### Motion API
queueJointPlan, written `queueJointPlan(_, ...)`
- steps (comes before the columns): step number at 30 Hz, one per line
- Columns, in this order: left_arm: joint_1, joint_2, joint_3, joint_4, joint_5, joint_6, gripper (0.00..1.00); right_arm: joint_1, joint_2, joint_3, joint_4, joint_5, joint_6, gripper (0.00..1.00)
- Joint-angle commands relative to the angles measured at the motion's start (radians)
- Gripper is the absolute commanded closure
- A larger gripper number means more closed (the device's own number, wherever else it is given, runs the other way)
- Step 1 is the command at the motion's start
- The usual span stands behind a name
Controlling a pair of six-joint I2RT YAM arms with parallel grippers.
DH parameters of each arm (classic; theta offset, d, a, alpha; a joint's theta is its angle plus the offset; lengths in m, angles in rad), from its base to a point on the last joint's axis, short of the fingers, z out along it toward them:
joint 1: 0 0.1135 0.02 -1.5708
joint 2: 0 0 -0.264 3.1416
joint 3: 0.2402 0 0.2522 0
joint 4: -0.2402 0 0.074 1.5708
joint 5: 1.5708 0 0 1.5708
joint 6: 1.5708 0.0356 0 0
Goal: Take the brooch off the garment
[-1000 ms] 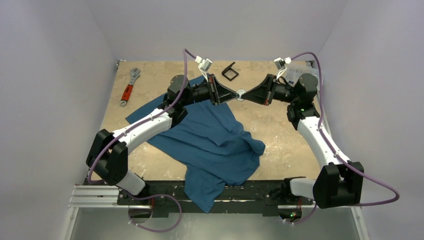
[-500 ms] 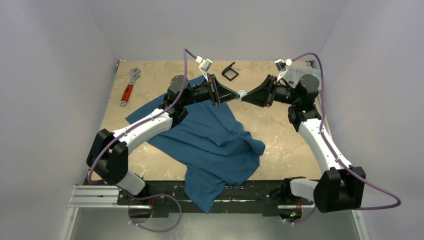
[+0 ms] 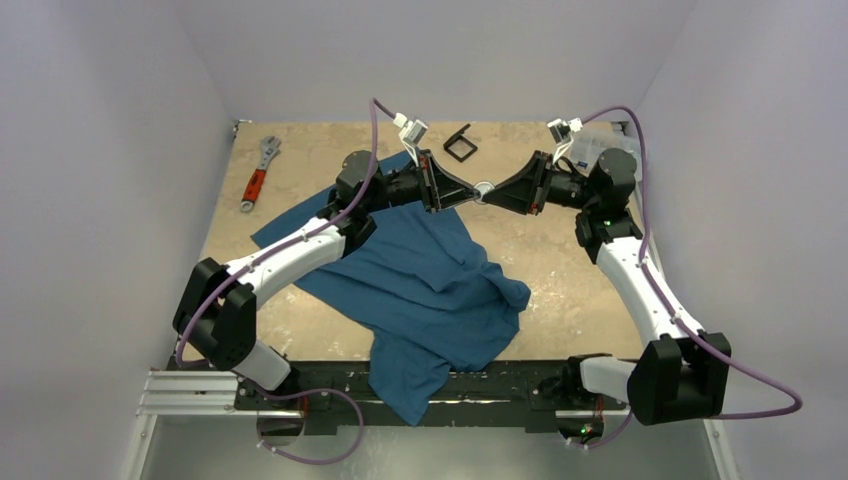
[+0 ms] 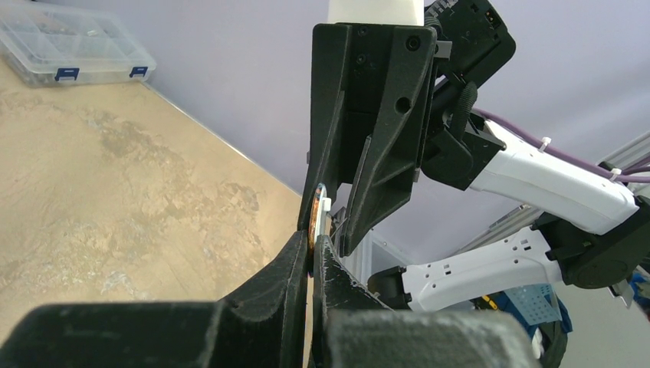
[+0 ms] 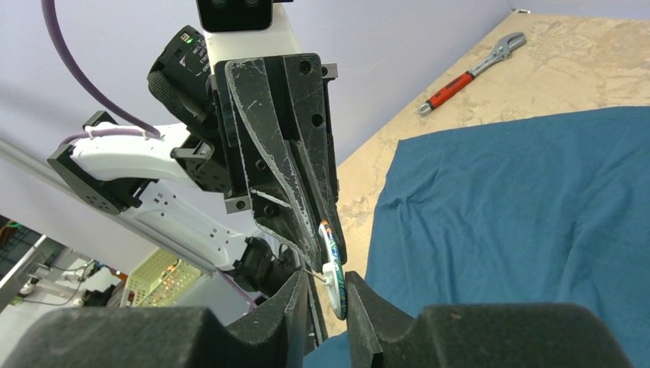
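In the upper middle of the top view the two end effectors meet tip to tip above the bench [image 3: 560, 270]. The left end effector [image 4: 310, 257] is clenched on the edge of the brooch [image 4: 316, 211]. The right end effector [image 5: 328, 285] stands slightly parted around the disc's other edge. The brooch is a small pale disc, seen edge-on, lifted clear of the teal garment [image 3: 430, 290] crumpled below.

Top view high overhead; wrist views close, facing, sharing brooch [image 4: 316, 218].
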Motion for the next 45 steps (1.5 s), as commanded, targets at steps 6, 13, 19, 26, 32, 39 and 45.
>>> queueJointPlan(6, -0.010, -0.016, 0.026, 0.028, 0.016, 0.045, 1.00, 0.005, 0.013, 0.034, 0.060, 0.007, 0.042, 0.82)
queueJointPlan(13, -0.013, -0.033, 0.017, 0.017, 0.021, 0.071, 1.00, 0.003, 0.028, 0.029, 0.078, 0.020, 0.073, 0.89)
queueJointPlan(19, -0.019, -0.052, 0.025, -0.037, -0.009, 0.130, 1.00, -0.002, 0.029, 0.030, 0.047, 0.063, 0.071, 0.85)
queueJointPlan(26, -0.045, -0.069, 0.045, -0.122, -0.057, 0.206, 1.00, -0.001, 0.015, 0.060, -0.090, 0.162, -0.029, 0.81)
queueJointPlan(32, -0.053, -0.079, 0.042, -0.125, -0.063, 0.218, 1.00, -0.001, 0.001, 0.051, -0.128, 0.193, -0.053, 0.84)
queueJointPlan(39, -0.054, -0.104, 0.019, -0.114, -0.081, 0.232, 1.00, -0.002, 0.008, 0.055, -0.138, 0.202, -0.016, 0.86)
queueJointPlan(45, -0.055, -0.140, 0.001, -0.145, -0.166, 0.284, 1.00, -0.002, 0.016, 0.065, -0.166, 0.228, -0.004, 0.86)
